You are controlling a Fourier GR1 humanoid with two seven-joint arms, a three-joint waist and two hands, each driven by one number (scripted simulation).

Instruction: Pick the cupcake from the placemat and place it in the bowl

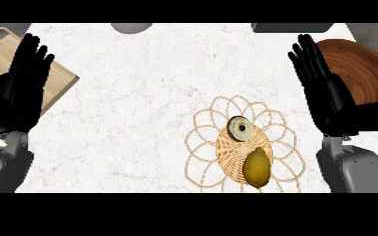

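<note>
A woven wicker placemat (214, 152) with looped petal edges lies at the lower middle-right of the white marble counter. On it sits the cupcake (241, 128), seen from above as a dark ring with a pale green top. A yellow-olive oval object (257, 167) lies just below it on the mat. The brown wooden bowl (358, 72) sits at the right edge, partly hidden by my right hand (325, 92), which is open with straight fingers pointing up. My left hand (22, 82) is open at the left edge, fingers up, far from the mat.
A light wooden board (63, 82) lies at the left edge under my left hand. A grey rounded object (131, 27) and a dark grey one (291, 27) sit at the counter's far edge.
</note>
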